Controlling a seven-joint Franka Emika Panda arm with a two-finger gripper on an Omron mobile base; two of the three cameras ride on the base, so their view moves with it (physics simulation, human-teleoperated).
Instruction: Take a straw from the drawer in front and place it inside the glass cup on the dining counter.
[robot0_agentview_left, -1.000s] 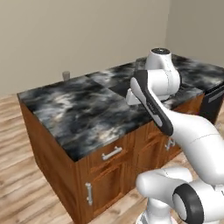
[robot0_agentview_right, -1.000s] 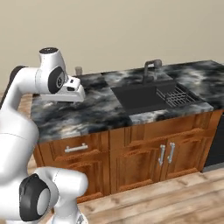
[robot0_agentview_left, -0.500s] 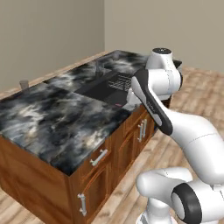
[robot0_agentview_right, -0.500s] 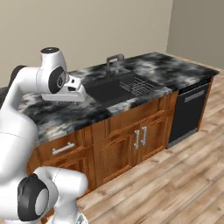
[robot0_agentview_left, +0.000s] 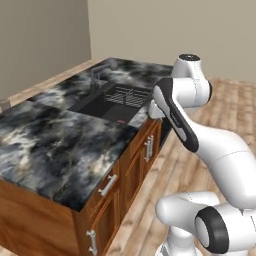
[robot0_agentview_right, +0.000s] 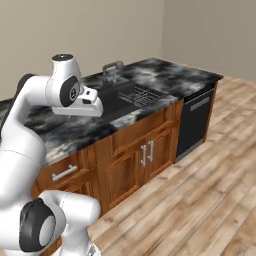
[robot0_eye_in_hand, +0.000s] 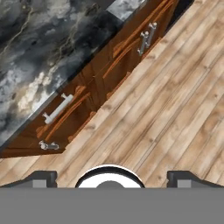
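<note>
The white arm's two-finger gripper (robot0_eye_in_hand: 111, 178) hangs with its jaws spread wide and empty above the plank floor (robot0_eye_in_hand: 175, 109). Beyond it, the reddish-brown wooden drawer (robot0_agentview_left: 106, 186) with its small silver bar handle sits shut under the black-and-grey marble dining counter (robot0_agentview_left: 55, 145). Farther along, a black sink (robot0_agentview_left: 112, 102) is set into the slab. No straw or legible writing can be made out.

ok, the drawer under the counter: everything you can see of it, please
The drawer is a shallow reddish-brown wooden front with one horizontal silver bar handle. It sits shut, flush in the cabinet face directly beneath the black-and-grey marble top, above a cabinet door. In the hand view it shows as the same panel with its bar. Nothing touches it; its contents are hidden.
</note>
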